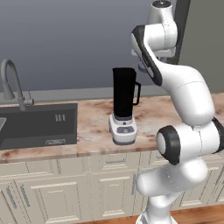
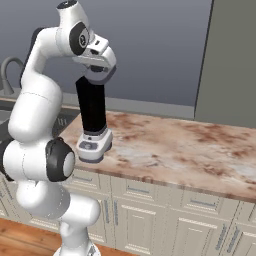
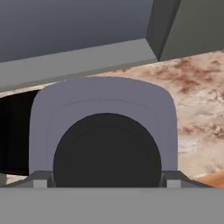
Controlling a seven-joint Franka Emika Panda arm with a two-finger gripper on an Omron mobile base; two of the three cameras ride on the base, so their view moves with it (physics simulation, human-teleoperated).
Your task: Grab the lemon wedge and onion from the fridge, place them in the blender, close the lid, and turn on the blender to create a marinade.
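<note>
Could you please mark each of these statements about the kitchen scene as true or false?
1. The blender stands upright on the counter. True.
2. The sink lies to the right of the blender in the left base view. False: it lies to its left.
3. The gripper hangs directly above the blender jug. True.
4. The gripper holds a lemon wedge. False: its jaws are open and nothing shows between them.
5. The blender's handle points toward the sink. False: it points away from it.
</note>
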